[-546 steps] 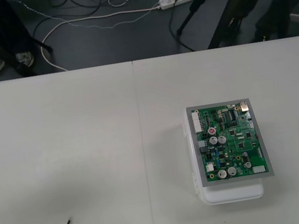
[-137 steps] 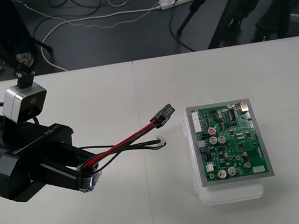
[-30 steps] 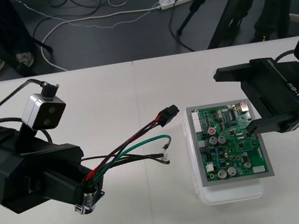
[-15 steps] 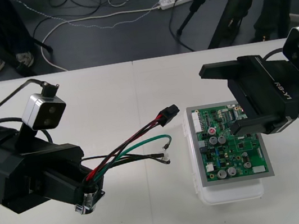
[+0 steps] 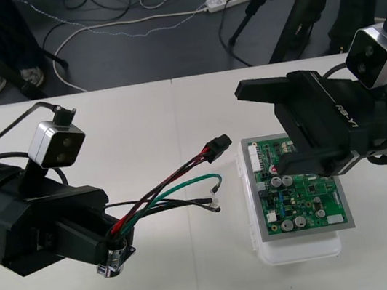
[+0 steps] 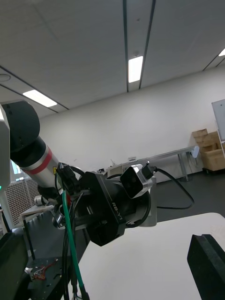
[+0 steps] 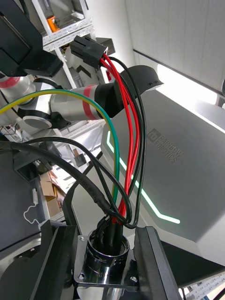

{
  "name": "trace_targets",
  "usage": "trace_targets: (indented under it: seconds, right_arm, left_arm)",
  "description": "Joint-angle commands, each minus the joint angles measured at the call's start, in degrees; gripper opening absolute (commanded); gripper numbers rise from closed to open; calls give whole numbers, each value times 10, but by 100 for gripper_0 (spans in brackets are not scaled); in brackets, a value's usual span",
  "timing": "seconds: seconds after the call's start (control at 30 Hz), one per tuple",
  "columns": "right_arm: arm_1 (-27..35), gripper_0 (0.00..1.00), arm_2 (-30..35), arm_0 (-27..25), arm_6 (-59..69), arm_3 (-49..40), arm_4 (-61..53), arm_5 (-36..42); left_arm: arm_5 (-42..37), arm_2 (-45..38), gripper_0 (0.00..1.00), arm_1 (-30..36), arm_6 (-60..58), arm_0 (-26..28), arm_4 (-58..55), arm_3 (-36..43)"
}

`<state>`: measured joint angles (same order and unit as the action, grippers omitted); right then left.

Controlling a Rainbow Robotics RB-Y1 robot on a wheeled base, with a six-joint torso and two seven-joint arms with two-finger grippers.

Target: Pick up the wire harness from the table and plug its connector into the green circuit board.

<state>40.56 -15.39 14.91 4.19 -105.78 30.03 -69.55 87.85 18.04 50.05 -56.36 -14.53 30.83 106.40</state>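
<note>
Right gripper (image 5: 259, 131) has slid further over the green circuit board (image 5: 313, 203), fingers (image 5: 266, 91) wide apart; left gripper (image 5: 114, 249), left of it, clamps the harness socket (image 7: 104, 262).

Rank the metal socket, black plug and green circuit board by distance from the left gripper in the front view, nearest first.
1. metal socket: clamped in the left gripper, on the robot's left.
2. black plug: at the far end of the wires, just short of the board.
3. green circuit board: past the plug, on the robot's right.
</note>
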Motion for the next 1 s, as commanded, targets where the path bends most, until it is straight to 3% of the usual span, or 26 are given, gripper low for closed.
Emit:
trace_targets:
  seconds: [0.03,0.6,1.0]
  right_arm:
    - [-19,100,-13,17,24,-28,-10,13]
    - [-34,100,-54,35,51,-42,-13,12]
    - [-60,100,-70,57,63,-54,-13,55]
  left_arm:
    - [22,-9,0,-10,-1,7,-11,16]
    - [22,-9,0,-10,0,7,-13,16]
    - [22,-10,0,-10,0,7,-13,16]
